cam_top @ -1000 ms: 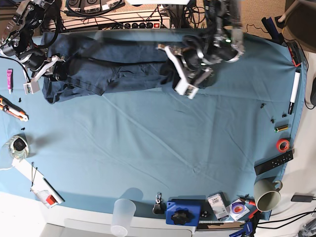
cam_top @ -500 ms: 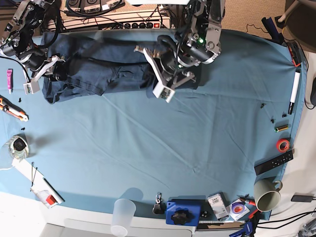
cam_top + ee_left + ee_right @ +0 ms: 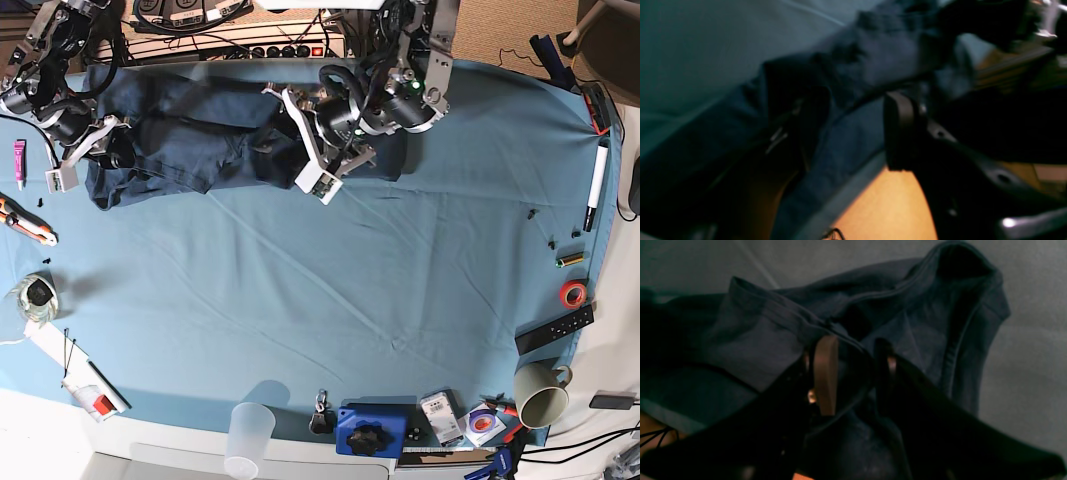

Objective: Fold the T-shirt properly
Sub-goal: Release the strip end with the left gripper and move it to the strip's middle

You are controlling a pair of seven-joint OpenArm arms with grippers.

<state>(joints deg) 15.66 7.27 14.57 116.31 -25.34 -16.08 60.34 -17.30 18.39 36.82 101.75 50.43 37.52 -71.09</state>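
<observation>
The T-shirt lies lengthwise along the worktop's far edge; right claw is part open over one end (left claw spread over the middle).

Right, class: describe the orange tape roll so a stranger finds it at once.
Start at the teal table cloth and follow its right-hand edge in the base view. Below the white marker and above the beige mug lies the tape roll, the only orange ring there.
</observation>
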